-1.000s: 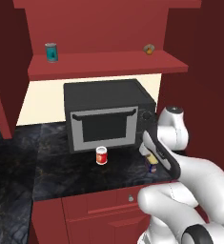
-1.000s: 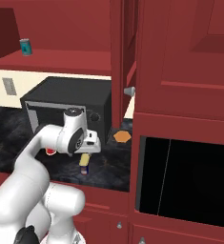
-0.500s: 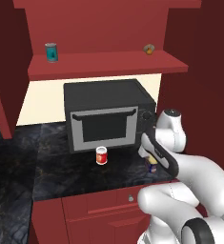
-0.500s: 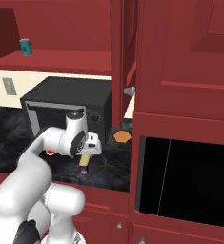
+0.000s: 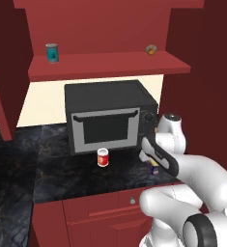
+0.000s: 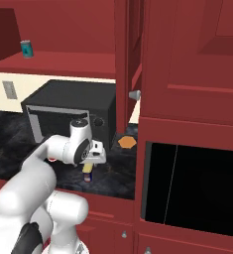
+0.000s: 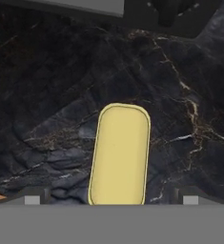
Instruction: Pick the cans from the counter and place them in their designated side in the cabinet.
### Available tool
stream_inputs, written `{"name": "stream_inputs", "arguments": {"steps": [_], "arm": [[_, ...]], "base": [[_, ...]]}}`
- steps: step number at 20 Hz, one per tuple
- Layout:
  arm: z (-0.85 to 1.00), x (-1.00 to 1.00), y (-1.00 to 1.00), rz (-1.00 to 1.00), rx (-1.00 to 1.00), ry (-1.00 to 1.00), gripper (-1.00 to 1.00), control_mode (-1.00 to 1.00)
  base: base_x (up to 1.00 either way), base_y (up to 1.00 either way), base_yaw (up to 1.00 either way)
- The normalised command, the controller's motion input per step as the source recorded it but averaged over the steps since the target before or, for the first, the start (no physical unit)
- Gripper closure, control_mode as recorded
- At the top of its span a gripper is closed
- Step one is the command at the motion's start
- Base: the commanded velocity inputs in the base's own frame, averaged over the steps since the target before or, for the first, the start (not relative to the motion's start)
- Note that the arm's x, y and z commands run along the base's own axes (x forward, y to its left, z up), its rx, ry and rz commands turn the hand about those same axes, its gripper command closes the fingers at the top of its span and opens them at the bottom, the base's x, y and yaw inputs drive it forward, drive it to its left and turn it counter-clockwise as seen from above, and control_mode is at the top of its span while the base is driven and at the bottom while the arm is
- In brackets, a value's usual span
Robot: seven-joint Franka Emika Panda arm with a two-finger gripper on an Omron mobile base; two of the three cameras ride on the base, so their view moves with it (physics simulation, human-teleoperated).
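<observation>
Now | jaws spread wide over navy can [image 7: 119,155], not gripping | risk: off-centre closing tips it on surface [image 5: 47,169] | red can [image 5: 103,157] well apart, untouched

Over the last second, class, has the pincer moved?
Yes. The pincer has sunk toward the counter, now just above the navy-blue can, judged against the microwave.
</observation>
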Motion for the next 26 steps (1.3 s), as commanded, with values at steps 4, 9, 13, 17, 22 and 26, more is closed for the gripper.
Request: {"name": "stream_inputs", "arguments": {"steps": [4, 9, 13, 17, 22, 26], "arm": [[-0.14, 0.05, -0.01, 0.00, 0.00, 0.00, -1.00, -1.00], [-0.14, 0.05, 0.00, 0.00, 0.00, 0.00, -1.00, -1.00], [-0.14, 0.06, -0.01, 0.00, 0.00, 0.01, -1.00, -1.00], [-0.13, 0.05, -0.02, 0.00, 0.00, 0.00, -1.00, -1.00], [-0.12, 0.06, -0.01, 0.00, 0.00, 0.00, -1.00, -1.00], [-0.11, 0.05, 0.00, 0.00, 0.00, 0.00, -1.00, -1.00]], "base": [[0.00, 0.00, 0.00], [0.00, 0.00, 0.00], [0.00, 0.00, 0.00], [0.00, 0.00, 0.00], [0.00, 0.00, 0.00], [0.00, 0.00, 0.00]]}}
